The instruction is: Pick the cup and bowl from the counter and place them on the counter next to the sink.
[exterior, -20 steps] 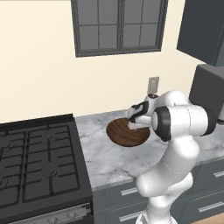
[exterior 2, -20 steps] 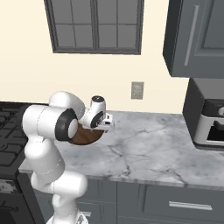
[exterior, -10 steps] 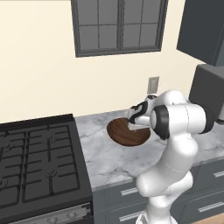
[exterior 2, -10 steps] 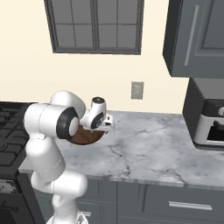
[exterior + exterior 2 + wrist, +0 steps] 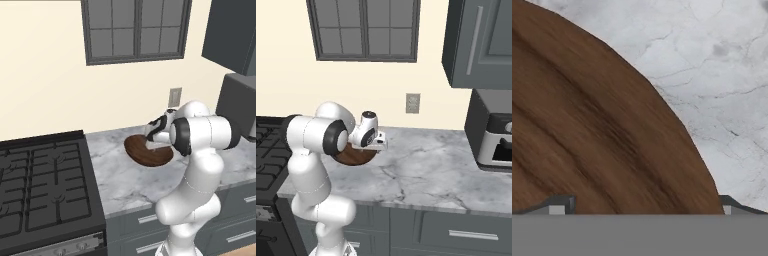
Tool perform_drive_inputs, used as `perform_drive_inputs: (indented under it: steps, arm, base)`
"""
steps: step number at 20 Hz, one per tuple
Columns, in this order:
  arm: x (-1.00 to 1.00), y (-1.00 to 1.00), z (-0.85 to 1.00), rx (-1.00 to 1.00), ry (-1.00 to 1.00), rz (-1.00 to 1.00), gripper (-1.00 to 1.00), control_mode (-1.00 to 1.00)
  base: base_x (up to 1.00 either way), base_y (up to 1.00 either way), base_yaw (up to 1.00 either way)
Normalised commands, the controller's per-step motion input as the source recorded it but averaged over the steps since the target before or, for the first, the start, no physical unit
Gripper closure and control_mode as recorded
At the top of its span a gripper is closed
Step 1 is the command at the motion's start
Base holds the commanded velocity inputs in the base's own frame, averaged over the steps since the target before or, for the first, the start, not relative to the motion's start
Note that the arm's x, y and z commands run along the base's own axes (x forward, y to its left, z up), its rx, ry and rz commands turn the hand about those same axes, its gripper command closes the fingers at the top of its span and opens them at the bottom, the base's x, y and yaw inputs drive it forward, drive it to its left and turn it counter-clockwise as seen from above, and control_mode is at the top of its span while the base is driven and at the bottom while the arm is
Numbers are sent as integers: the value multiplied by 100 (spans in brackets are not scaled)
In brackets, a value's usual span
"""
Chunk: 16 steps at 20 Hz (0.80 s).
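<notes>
Hovering over the bowl [image 5: 142, 151], gripper [image 5: 640, 210] jaws spread, seemingly straddling its rim

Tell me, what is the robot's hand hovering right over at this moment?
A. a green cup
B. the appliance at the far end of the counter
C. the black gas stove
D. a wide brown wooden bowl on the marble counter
D: the hand is low over the wooden bowl, whose brown grain looms close in the hand view, with marble counter beside its rim.
</notes>
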Motion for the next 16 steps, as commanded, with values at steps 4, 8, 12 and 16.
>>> perform_drive_inputs:
  steps: [4,8,12,16]
  arm:
    - [0,8,0,0,2,0,100,-100]
    - [0,14,0,0,2,0,100,-100]
    - [-2,13,0,0,0,0,100,-100]
    - [-10,20,1,-2,2,-3,100,-100]
  base:
    - [0,0,0]
    - [0,0,0]
    - [0,0,0]
    - [0,0,0]
